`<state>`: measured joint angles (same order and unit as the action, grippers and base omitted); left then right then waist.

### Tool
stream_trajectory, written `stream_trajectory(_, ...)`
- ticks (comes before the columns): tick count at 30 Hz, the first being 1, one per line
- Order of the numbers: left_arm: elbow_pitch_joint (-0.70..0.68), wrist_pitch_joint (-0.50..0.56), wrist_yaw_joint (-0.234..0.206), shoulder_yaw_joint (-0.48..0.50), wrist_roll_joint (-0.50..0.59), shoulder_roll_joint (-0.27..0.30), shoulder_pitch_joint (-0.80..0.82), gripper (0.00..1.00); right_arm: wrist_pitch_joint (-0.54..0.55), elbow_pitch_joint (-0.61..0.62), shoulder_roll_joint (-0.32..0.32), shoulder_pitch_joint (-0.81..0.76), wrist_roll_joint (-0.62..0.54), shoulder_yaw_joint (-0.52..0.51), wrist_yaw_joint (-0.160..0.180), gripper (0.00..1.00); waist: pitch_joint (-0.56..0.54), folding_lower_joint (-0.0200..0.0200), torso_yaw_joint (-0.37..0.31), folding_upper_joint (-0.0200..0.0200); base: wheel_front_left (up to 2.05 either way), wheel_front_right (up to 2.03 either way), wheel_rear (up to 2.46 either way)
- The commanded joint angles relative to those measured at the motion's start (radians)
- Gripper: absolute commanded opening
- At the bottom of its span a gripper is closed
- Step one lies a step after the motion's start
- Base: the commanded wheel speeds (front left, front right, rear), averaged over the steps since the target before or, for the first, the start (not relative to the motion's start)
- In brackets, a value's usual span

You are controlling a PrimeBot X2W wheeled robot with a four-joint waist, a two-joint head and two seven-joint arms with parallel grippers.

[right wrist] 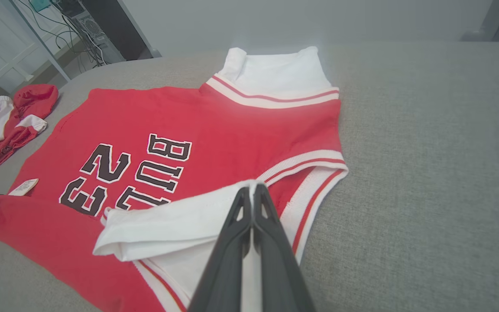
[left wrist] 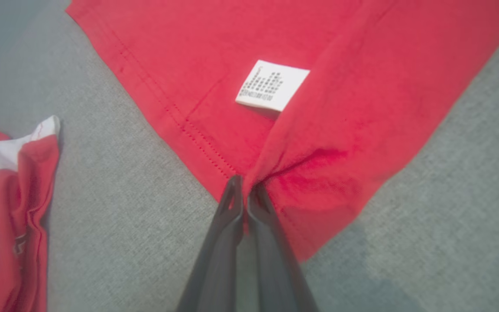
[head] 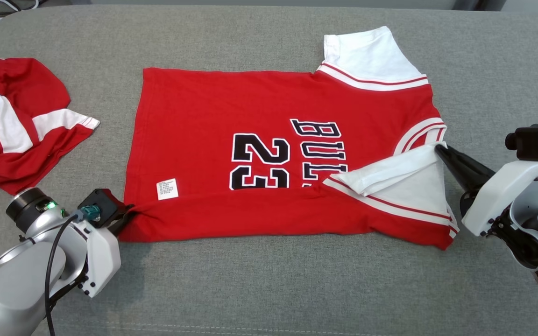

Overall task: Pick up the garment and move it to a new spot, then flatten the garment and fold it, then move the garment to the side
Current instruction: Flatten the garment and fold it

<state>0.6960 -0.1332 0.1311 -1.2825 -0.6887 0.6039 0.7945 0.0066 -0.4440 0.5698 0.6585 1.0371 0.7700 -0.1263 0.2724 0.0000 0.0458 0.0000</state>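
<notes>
The garment [head: 259,112] is a red jersey with white sleeves and black "23" lettering, spread flat on the grey cushion. Its near long edge is folded over onto the body, partly covering the lettering. My left gripper [head: 126,210] is shut on the folded hem corner at the garment's left end, just below a white label [head: 167,189]. In the left wrist view the fingertips [left wrist: 245,184] pinch bunched red cloth [left wrist: 362,65]. At the garment's right end my right gripper [head: 438,148] is shut on the edge of the folded white sleeve [right wrist: 180,225], its tips [right wrist: 253,190] closed on the cloth.
A second red and white garment [head: 12,126] lies crumpled at the far left of the cushion [head: 269,289]. Bare grey cushion runs in front of and to the right of the jersey. Cables and a metal frame [right wrist: 37,39] stand beyond the cushion's far left edge.
</notes>
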Motion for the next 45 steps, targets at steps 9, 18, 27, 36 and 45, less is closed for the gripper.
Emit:
stream_trajectory(9,0.052,-0.039,0.000,0.009,-0.018,0.002,0.080,0.00,-0.018,-0.035,0.000,0.053,-0.001,0.049,-0.004,0.00,0.009,0.0000,0.007,0.0000,0.00,0.00,0.00)
stream_trajectory(18,0.129,-0.107,-0.006,0.033,-0.067,-0.033,0.052,1.00,-0.104,-0.097,0.008,0.042,-0.006,0.042,-0.004,1.00,-0.019,0.0000,0.011,0.0000,0.00,0.00,0.00)
stream_trajectory(27,0.092,-0.128,-0.091,0.144,-0.073,-0.085,-0.083,1.00,-0.187,-0.142,0.011,-0.053,-0.025,0.038,-0.004,1.00,-0.095,0.0000,0.019,0.0000,0.00,0.00,0.00)
stream_trajectory(36,-0.010,-0.128,-0.162,0.281,-0.026,-0.092,-0.204,1.00,-0.233,-0.145,-0.014,-0.119,-0.064,0.025,-0.004,1.00,-0.141,0.0000,0.006,0.0000,0.00,0.00,0.00)
stream_trajectory(45,-0.141,-0.128,-0.229,0.489,0.038,-0.114,-0.362,1.00,-0.266,-0.141,-0.066,-0.210,-0.131,-0.072,-0.004,1.00,-0.198,0.0000,-0.018,0.0000,0.00,0.00,0.00)
